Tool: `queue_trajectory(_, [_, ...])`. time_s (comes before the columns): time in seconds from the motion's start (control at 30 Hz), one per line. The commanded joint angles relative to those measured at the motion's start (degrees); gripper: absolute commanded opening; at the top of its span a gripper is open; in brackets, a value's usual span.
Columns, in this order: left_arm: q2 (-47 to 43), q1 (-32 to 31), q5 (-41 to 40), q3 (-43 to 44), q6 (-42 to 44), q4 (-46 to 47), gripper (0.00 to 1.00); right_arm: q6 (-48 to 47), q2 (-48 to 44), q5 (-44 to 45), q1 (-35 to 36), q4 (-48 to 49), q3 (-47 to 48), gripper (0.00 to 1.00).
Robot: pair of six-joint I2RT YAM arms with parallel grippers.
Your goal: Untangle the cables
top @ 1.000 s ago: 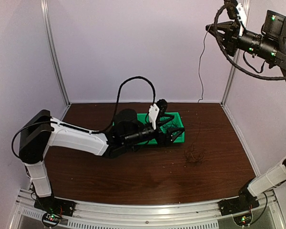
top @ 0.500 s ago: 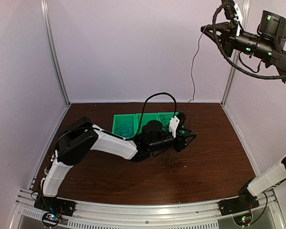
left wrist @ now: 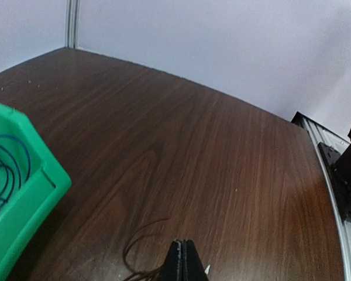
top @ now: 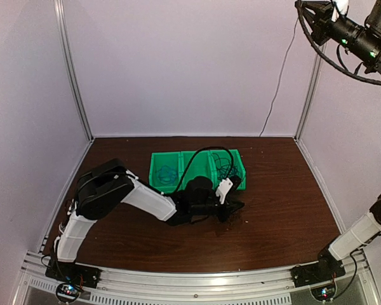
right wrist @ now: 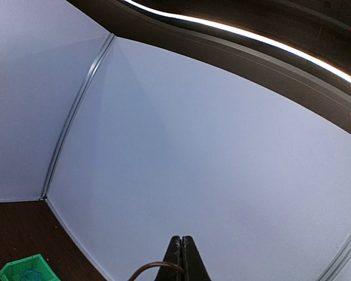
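1. Left gripper (left wrist: 184, 260) is closed beside a looped dark cable (left wrist: 137, 246); hold cannot be told
2. Right gripper (right wrist: 182, 257), raised far right, is clamped on a hanging black cable (top: 276, 82)
3. Blue cable (left wrist: 6, 167) is coiled in green bin (left wrist: 35, 193)

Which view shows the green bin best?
Top external: it shows nearly the whole green bin and its compartments from above. Left wrist catches only one corner at its left edge; right wrist shows a tiny far-off piece at bottom left.
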Motion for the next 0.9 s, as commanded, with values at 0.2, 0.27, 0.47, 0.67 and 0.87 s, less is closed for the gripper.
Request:
queue_trajectory(0.2, [-12.09, 3.90, -3.78, -15.26, 3.38, -6.33, 0.00, -4.02, 1.02, 18.20, -1.63, 7.44, 4.91, 0.00])
queue_trajectory(0.27, [-15.14, 4.47, -5.07, -18.50, 3.82, -7.37, 0.00, -4.44, 0.66, 19.85, -1.86, 8.20, 4.06, 0.00])
queue_trajectory(0.47, [-25.42, 5.44, -11.46, -28.16, 5.66, -13.09, 0.00, -5.59, -0.12, 24.12, -4.29, 10.54, 1.66, 0.00])
queue_trajectory(0.67, [-38.98, 5.44, -14.28, -36.21, 6.27, -15.00, 0.00, -7.20, -10.37, 22.25, -9.43, 10.83, -29.76, 0.00])
queue_trajectory(0.87, [-39.85, 5.45, -21.32, -32.86, 5.18, -25.81, 0.00, -5.77, -22.02, 13.24, -19.03, 8.85, -64.98, 0.00])
